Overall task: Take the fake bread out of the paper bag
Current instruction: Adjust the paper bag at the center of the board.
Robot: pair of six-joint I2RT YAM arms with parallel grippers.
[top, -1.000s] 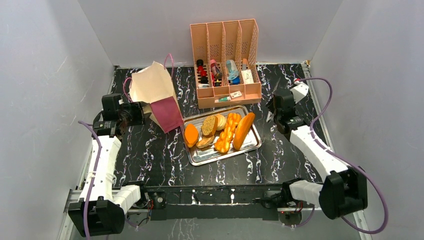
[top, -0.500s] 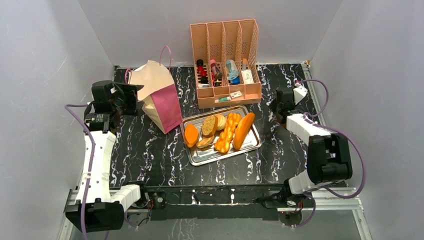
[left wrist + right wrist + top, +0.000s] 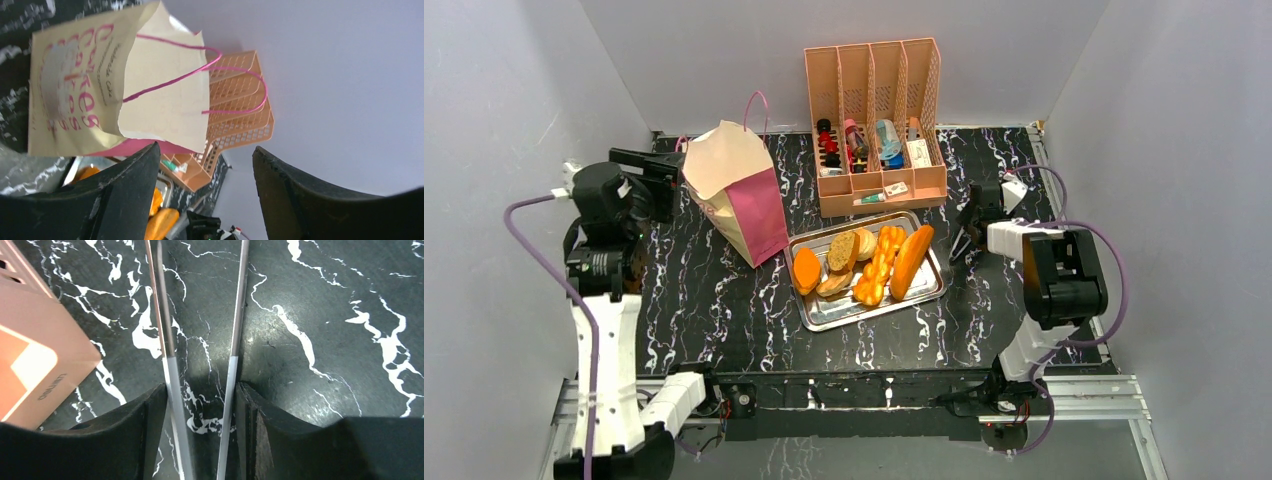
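Observation:
The paper bag (image 3: 739, 190) stands at the back left, cream with a magenta side panel and pink cord handles; the left wrist view shows its lettered face (image 3: 75, 90). Several pieces of fake bread (image 3: 911, 260) lie on the metal tray (image 3: 824, 318). What is inside the bag is hidden. My left gripper (image 3: 656, 175) hangs just left of the bag, open (image 3: 205, 152) and empty. My right gripper (image 3: 972, 225) points down at the table right of the tray, part open round metal tongs (image 3: 169, 365), whose two blades rest against both pads.
A peach slotted organizer (image 3: 874, 110) with small items stands at the back centre, its corner (image 3: 30, 355) close to the left of the right gripper. Grey walls enclose the table on three sides. The right arm is folded by the right edge.
My left gripper has let go of the bag, opened and drawn back to the left. The bag swung upright. The right arm came down, its jaws a little wider round the tongs.

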